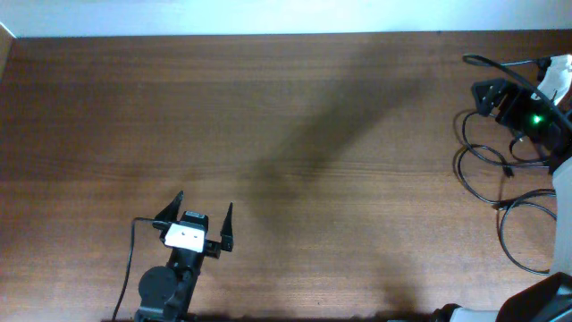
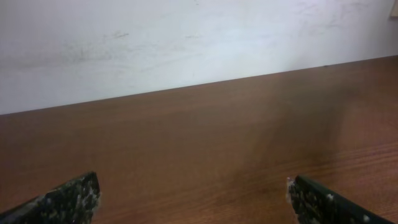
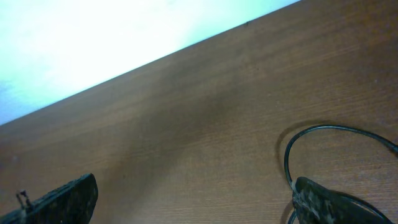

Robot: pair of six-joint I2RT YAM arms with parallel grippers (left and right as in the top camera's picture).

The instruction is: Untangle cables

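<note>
The cables (image 1: 483, 154) are thin black cords lying in loose overlapping loops on the wooden table at the far right. One curved loop of cable shows in the right wrist view (image 3: 323, 128), beside the right finger. My right gripper (image 1: 493, 112) hovers over the upper part of the loops; in the right wrist view it (image 3: 193, 199) is open and holds nothing. My left gripper (image 1: 204, 204) is at the front left, far from the cables. It is open and empty in the left wrist view (image 2: 193, 199).
The wooden table (image 1: 295, 116) ends at a white wall (image 2: 186, 43) at the back. A thicker black wire (image 1: 132, 259) runs beside the left arm base. The right arm's body (image 1: 563, 188) stands over the right edge.
</note>
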